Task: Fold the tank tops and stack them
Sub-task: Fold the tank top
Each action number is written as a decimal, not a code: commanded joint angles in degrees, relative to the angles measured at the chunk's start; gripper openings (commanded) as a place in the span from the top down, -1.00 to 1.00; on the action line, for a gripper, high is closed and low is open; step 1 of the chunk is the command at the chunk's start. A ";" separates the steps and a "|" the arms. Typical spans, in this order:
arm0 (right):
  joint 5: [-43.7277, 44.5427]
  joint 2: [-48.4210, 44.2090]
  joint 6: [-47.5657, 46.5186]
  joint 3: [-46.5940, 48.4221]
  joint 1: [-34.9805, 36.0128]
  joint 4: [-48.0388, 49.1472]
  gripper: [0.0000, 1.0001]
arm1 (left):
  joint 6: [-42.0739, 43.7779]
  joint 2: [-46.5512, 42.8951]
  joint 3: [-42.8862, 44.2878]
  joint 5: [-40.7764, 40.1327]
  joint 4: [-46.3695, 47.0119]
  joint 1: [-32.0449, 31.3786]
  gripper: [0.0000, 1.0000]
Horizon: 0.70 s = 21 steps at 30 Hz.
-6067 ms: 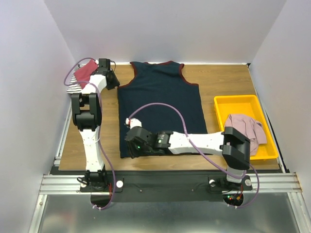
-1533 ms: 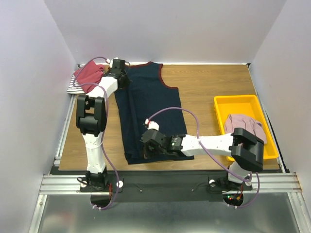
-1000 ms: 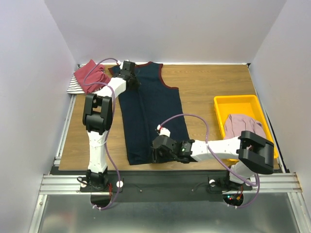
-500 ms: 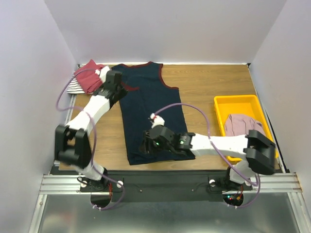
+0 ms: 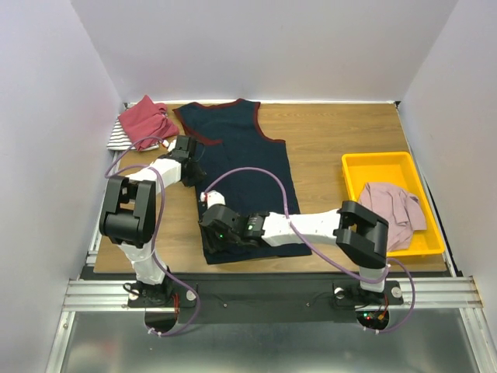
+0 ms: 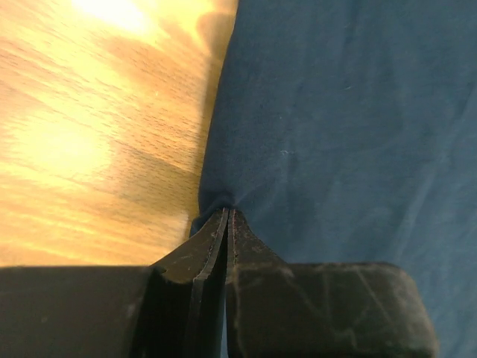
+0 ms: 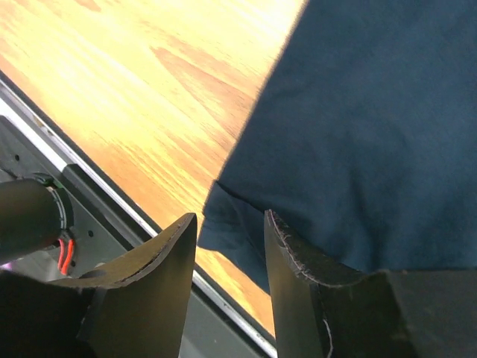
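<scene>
My left gripper (image 6: 227, 224) pinches the navy tank top (image 5: 241, 140), spread on the table (image 5: 342, 132), at its 9 o'clock edge; my right gripper (image 7: 229, 231) hangs over its 7 o'clock corner, jaws moderately apart.

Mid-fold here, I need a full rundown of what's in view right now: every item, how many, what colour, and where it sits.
navy tank top: 1, navy with maroon trim, folded lengthwise, middle of the table
striped tank top: 1, black and white, far left corner, mostly covered
red tank top: 1, red, crumpled, lying on the striped tank top
pink tank top: 1, pale pink, bunched in the tray
tray: 1, yellow, right side of the table
table: 1, brown wood, under everything
left gripper: 1, black, shut on the navy tank top's left edge
right gripper: 1, black, open, at the navy tank top's near left corner
</scene>
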 commanded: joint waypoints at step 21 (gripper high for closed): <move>6.26 9.33 -11.44 8.80 5.57 0.02 0.20 | 2.14 3.96 -1.65 7.30 5.49 2.08 0.73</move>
